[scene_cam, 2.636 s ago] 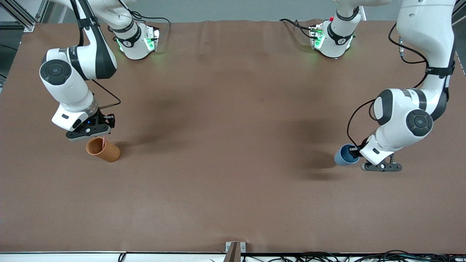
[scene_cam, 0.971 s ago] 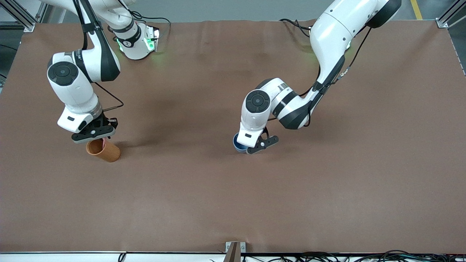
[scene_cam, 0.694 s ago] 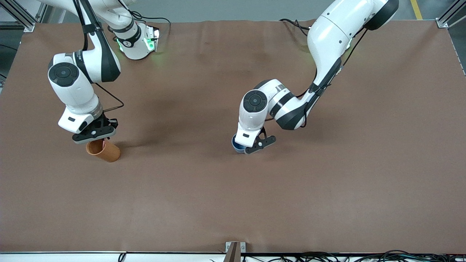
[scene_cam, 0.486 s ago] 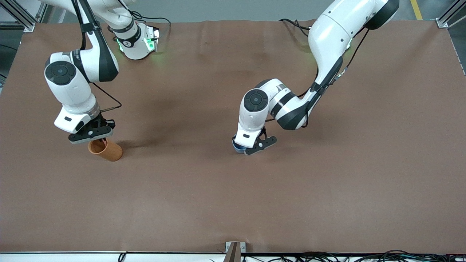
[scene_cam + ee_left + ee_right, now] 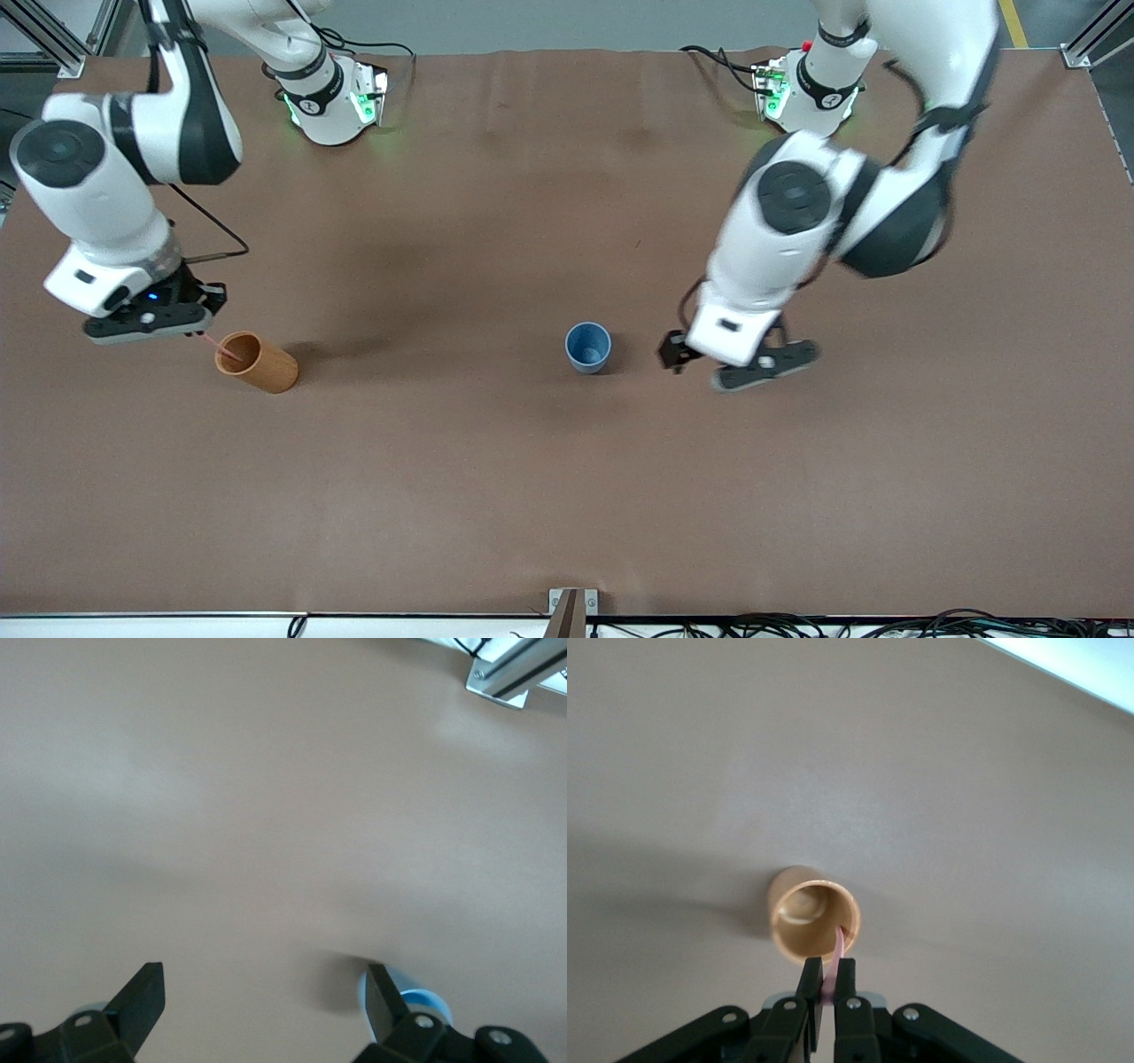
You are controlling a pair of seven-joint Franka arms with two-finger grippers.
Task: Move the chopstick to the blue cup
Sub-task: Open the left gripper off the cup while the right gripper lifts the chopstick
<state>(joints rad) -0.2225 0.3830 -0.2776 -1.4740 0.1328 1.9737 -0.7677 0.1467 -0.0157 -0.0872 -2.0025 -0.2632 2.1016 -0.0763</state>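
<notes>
The pink chopstick (image 5: 220, 347) is pinched in my right gripper (image 5: 182, 325), which is raised beside the orange-brown cup (image 5: 259, 362) at the right arm's end of the table. The stick slants down and its lower end is at that cup's mouth. In the right wrist view the gripper (image 5: 830, 979) is shut on the chopstick (image 5: 838, 955) above the orange-brown cup (image 5: 812, 924). The blue cup (image 5: 588, 346) stands upright and empty near the table's middle. My left gripper (image 5: 742, 366) is open and empty, beside it toward the left arm's end. In the left wrist view the gripper (image 5: 266, 1005) shows bare table between its fingers, and the blue cup (image 5: 423, 1000) peeks past one finger.
The brown table cover (image 5: 496, 496) is bare apart from the two cups. A metal bracket (image 5: 571, 604) sits at the table edge nearest the front camera. An aluminium frame corner (image 5: 518, 673) shows in the left wrist view.
My left gripper has let go of the blue cup, risen and moved toward the left arm's end. My right gripper has lifted, drawing the chopstick up out of the orange-brown cup.
</notes>
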